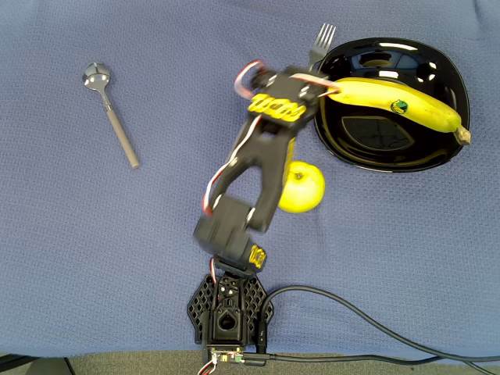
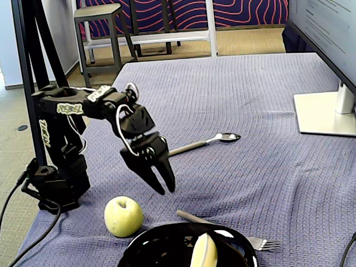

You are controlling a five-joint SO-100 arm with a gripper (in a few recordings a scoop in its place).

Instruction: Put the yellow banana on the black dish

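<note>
On blue cloth, curved yellow banana w/ green sticker spans black dish.

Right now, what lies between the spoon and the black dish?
In the overhead view, the arm's gripper, the fork and the apple lie between the spoon and the black dish, otherwise bare blue cloth.

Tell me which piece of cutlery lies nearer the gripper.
The fork, lying against the black dish just beyond the gripper. The spoon lies alone, far off at the left in the overhead view.

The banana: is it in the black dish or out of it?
In: the banana lies across the black dish, its stem end over the rim.
</note>
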